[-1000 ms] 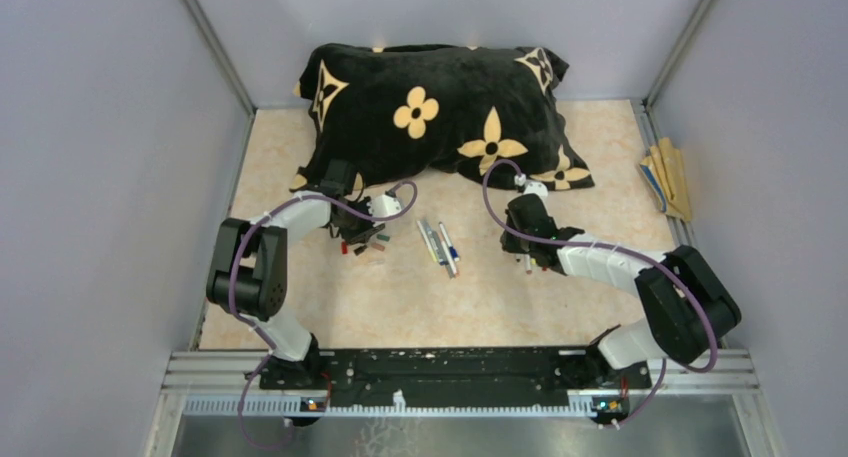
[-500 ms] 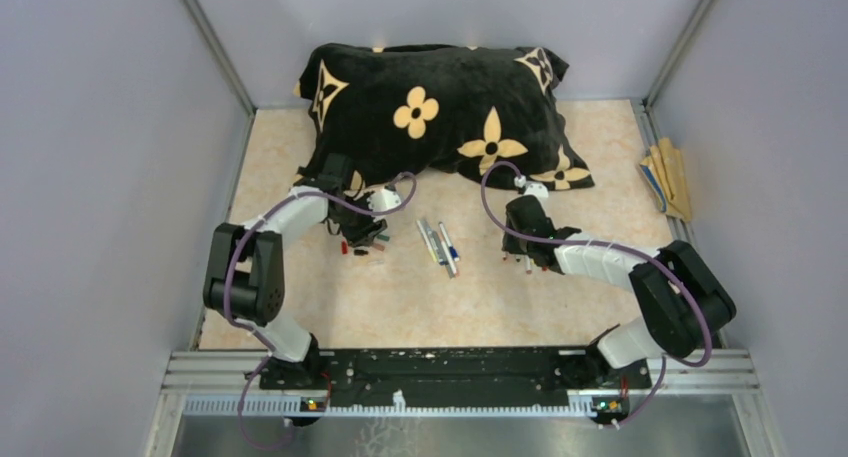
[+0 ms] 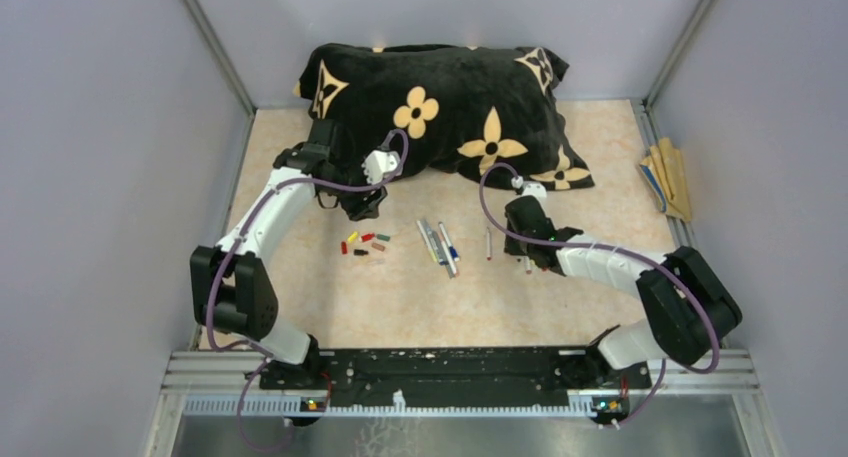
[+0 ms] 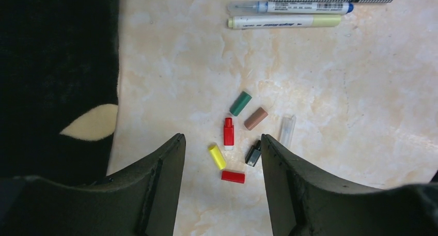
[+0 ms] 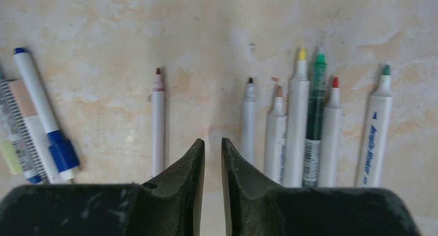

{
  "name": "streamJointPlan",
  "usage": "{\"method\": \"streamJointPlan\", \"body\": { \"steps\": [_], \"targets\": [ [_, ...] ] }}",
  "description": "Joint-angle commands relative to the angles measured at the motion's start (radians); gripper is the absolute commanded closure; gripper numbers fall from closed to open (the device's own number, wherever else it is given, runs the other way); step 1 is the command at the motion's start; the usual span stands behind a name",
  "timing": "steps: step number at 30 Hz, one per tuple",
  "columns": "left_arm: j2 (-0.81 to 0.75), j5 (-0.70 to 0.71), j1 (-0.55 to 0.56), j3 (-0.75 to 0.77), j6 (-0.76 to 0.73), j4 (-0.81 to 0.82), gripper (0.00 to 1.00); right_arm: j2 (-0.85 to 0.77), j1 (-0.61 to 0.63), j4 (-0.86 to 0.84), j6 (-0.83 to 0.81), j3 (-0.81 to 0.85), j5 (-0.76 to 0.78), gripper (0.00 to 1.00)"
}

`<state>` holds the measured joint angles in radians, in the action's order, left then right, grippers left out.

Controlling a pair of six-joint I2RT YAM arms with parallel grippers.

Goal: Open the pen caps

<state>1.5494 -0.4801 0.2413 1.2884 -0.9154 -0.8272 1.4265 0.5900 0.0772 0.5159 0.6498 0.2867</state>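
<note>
Seven loose caps point(image 4: 238, 136) lie clustered on the table point(image 4: 361, 117) and seven bare-tipped pens point(image 5: 297, 127) lie in a row — judged done; about four capped pens point(image 4: 289, 9) remain between the groups. The caps lie just ahead of the wide-open, empty left gripper point(image 4: 222, 158). The bare pens flank the right gripper point(image 5: 212, 153) — nearly closed, empty.

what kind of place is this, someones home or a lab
Most likely a lab test cell, not a home: plain grey walls on metal framing enclose a marble-patterned tabletop, and the two arms are bolted to a metal rail. The pillow looks like a prop.
</note>
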Motion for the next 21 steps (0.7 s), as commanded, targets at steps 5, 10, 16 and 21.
{"method": "streamJointPlan", "body": {
  "steps": [5, 10, 16, 21],
  "targets": [
    [-0.048, -0.080, -0.023, 0.040, 0.105, -0.074, 0.38, 0.060, 0.114, -0.100, -0.002, 0.161, -0.132, 0.84],
    [-0.058, -0.100, -0.058, 0.031, 0.117, -0.095, 0.37, 0.173, 0.114, -0.120, 0.028, 0.209, -0.158, 0.86],
    [-0.071, -0.135, -0.106, 0.034, 0.127, -0.101, 0.37, 0.217, 0.113, -0.136, 0.054, 0.174, -0.132, 0.88],
    [-0.070, -0.137, -0.120, 0.032, 0.126, -0.105, 0.37, 0.187, 0.089, -0.143, 0.061, 0.108, -0.097, 0.88]
  ]
}}
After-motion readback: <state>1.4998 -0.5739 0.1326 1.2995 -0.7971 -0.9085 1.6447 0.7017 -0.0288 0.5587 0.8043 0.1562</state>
